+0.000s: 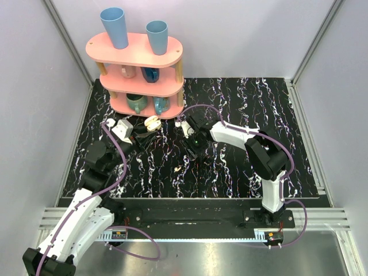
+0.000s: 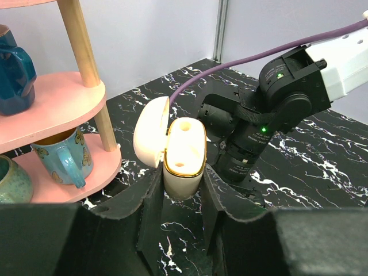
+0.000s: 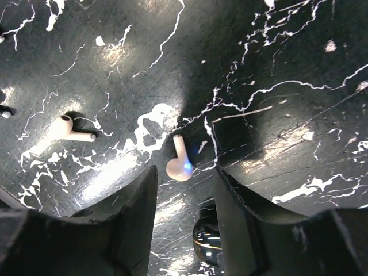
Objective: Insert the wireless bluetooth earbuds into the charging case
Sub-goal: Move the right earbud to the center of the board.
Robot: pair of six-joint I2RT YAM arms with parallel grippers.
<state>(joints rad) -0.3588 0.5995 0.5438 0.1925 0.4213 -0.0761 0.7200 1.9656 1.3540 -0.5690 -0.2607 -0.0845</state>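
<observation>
The charging case (image 2: 184, 152) is cream-white with a gold rim, and its lid (image 2: 150, 138) hangs open to the left. My left gripper (image 2: 183, 190) is shut on its lower body and holds it upright above the table. In the top view the case (image 1: 152, 122) is by the shelf, at the left gripper (image 1: 146, 131). My right gripper (image 3: 184, 172) is open and points down at the table. One earbud (image 3: 179, 161) lies between its fingertips with a blue light on it. The second earbud (image 3: 72, 129) lies to the left and shows in the top view (image 1: 178, 168). The right gripper (image 1: 194, 148) is at mid-table.
A pink three-tier shelf (image 1: 144, 75) with blue cups and mugs stands at the back left, close to the case; its post and a blue mug (image 2: 63, 161) are just left of the lid. The right arm's wrist (image 2: 270, 115) is right behind the case. A dark shiny round thing (image 3: 210, 244) lies between the right fingers.
</observation>
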